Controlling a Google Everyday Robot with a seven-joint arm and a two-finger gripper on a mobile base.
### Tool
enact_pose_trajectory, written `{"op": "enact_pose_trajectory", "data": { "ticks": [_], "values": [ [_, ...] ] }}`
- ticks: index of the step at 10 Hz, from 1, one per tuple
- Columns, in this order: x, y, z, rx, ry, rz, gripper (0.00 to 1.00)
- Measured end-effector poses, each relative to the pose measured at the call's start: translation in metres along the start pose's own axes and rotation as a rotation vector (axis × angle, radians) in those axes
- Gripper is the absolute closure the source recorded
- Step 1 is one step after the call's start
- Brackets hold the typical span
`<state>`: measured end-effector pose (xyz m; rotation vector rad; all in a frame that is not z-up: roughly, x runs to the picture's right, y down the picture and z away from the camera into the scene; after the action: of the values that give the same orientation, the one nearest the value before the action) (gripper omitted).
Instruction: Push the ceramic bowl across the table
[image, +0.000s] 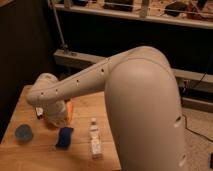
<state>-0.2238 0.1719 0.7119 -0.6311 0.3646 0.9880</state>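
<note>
The table has a light wooden plank top and fills the lower left. My gripper is low over its left middle, at the end of the big white arm that sweeps in from the right. The ceramic bowl is almost wholly hidden behind the gripper. A thin orange strip shows at the gripper's right side; I cannot tell whether it is the bowl's rim or something else orange.
A small blue round dish sits at the table's left front. A flat blue sponge lies just in front of the gripper. A small bottle lies on its side to the sponge's right. A small red-and-white thing lies left of the gripper.
</note>
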Motion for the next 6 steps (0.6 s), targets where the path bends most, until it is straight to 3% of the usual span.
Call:
{"op": "enact_pose_trajectory", "data": {
  "ticks": [2, 6],
  "values": [
    [-0.006, 0.017, 0.023, -0.05, 0.031, -0.028, 1.0],
    [-0.016, 0.036, 0.044, -0.074, 0.07, -0.094, 1.0]
  ]
}}
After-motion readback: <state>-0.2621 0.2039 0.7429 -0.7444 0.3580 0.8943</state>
